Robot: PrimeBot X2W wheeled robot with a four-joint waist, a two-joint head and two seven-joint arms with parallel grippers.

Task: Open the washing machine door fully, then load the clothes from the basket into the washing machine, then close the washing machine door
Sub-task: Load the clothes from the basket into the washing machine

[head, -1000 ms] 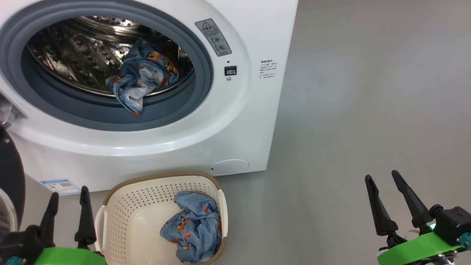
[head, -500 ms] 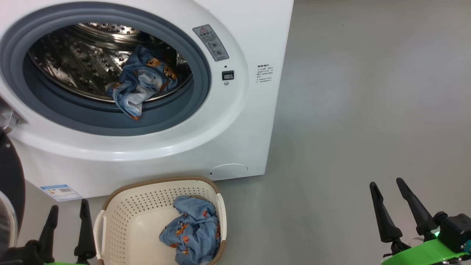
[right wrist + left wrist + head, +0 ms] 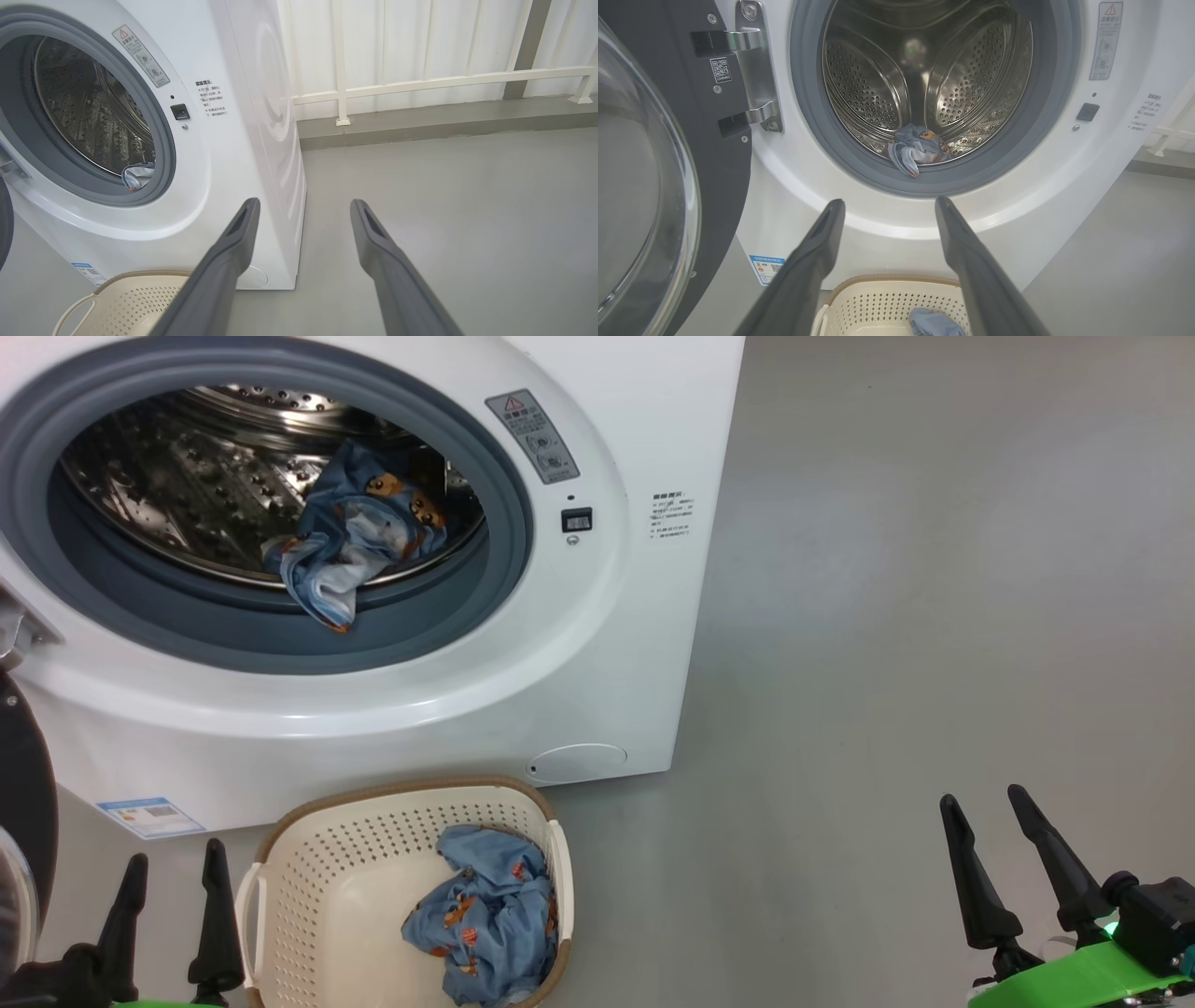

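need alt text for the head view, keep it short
A white washing machine stands open, with a blue printed garment hanging over the front edge of its steel drum. On the floor below, a cream basket holds another blue garment. The left claw and right claw are open and empty at the bottom corners.

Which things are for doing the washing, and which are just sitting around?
For the job: washing machine, open door, basket, clothes in basket, clothes already loaded.
Just there: white railing, grey floor.

Head looks down, wrists forward, all sharing the washing machine (image 3: 607, 644).
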